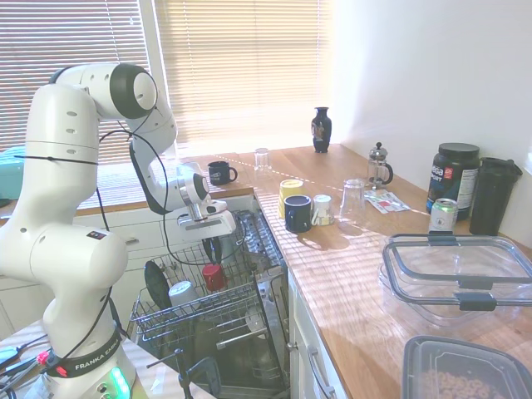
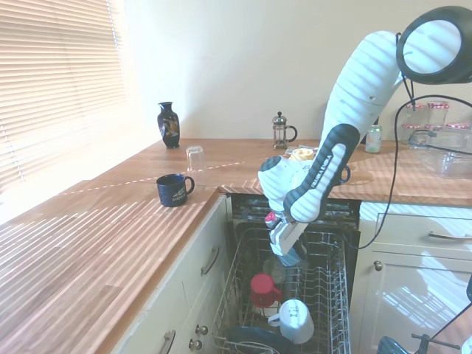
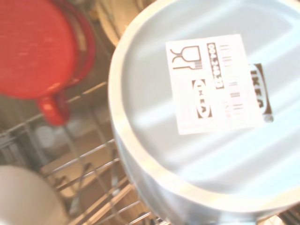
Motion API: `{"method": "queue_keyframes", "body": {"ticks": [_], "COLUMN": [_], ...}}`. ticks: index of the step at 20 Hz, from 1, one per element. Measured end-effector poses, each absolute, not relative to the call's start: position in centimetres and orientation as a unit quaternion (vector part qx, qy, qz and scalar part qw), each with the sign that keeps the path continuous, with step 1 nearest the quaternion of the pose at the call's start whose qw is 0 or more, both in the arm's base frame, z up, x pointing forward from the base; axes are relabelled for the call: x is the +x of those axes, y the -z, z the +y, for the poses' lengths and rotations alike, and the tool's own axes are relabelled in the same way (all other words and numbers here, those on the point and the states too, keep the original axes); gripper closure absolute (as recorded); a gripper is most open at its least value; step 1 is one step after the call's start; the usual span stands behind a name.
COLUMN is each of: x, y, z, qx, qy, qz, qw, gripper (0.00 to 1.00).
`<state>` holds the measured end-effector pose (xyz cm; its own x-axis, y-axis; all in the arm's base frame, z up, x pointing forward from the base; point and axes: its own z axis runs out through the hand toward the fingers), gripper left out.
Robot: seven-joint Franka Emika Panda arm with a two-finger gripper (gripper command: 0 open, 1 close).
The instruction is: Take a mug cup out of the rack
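Kitchen, low sun through blinds, striping a wooden surface [image 1: 357, 258] that carries cups, a glass and a coffee press. Below its edge the rack [image 1: 199, 312] is pulled out, so the arm can come at it from above.

Cups sit upside down between the prongs, presumably to drain: a red mug [image 2: 263, 289], a white mug [image 2: 295, 320], and a grey mug [image 3: 206, 122] directly under the gripper [image 2: 289, 252], which hangs low over it. That grey one looks like the target.

Both outside views hide the fingertips behind the wrist and rack wires; whether the jaws are apart or clamped I cannot tell.

Only the wrist view shows the grey mug's base with its white sticker, filling the frame, the red mug just beside it. The outside views give the layout instead.
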<state>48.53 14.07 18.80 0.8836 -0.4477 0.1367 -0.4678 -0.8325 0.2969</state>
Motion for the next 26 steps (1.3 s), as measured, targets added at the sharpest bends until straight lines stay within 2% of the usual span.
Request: {"method": "queue_keyframes", "body": {"ticks": [9, 15, 21, 26], "x": [46.1, 47.1, 51.0, 56.4], "y": [-25.4, -35.2, -42.5, -44.2], "z": [18.2, 15.7, 11.9, 10.3], "qx": [0.965, 0.960, 0.949, 0.943], "qy": [-0.062, -0.104, -0.121, -0.113], "qz": [-0.209, -0.239, -0.282, -0.304], "qw": [0.144, 0.101, 0.068, 0.068], "gripper": [1.00, 1.00, 1.00, 1.00]}}
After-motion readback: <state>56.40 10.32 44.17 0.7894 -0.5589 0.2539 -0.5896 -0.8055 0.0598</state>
